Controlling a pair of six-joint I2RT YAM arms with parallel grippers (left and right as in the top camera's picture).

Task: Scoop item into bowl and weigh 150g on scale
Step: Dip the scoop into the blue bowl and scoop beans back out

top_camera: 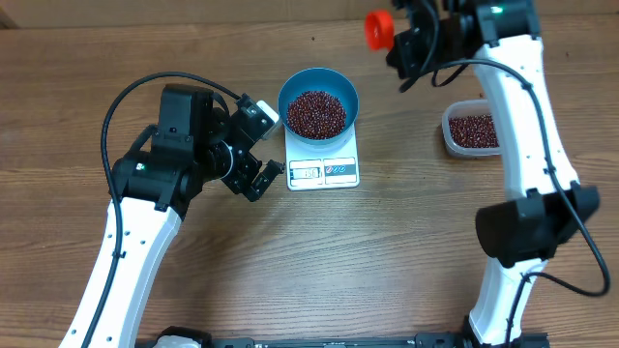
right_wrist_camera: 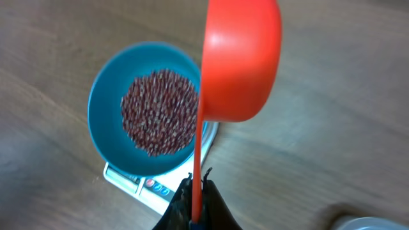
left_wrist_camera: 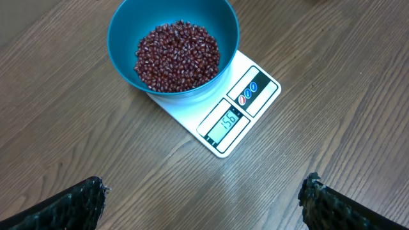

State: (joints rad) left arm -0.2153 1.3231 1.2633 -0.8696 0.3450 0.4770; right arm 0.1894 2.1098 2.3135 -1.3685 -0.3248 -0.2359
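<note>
Sitting on the white scale (top_camera: 324,172), the blue bowl (top_camera: 287,97) carried a loose heap of dark red beans (top_camera: 315,113) that covered its bottom and lay well below the rim. The scale lay flat on the wooden surface (top_camera: 387,251). Its display (left_wrist_camera: 225,120) and blue-marked buttons (left_wrist_camera: 248,93) were on the bare edge beside the bowl, and the digits looked like 156.

The left claw (top_camera: 259,145) hung just left of the scale, its fingers spread wide apart with nothing between them.

The right claw (right_wrist_camera: 197,214) was up above the surface, beyond the bowl and to its right, pinched together on the thin handle of an orange-red scoop (right_wrist_camera: 241,61). The scoop's cup was in the air, apart from the bowl; whether anything lay in it could not be told.

A clear tub (top_camera: 471,130) holding more of the beans stood on the surface well to the right of the scale, partly hidden by the right arm (top_camera: 522,106).
</note>
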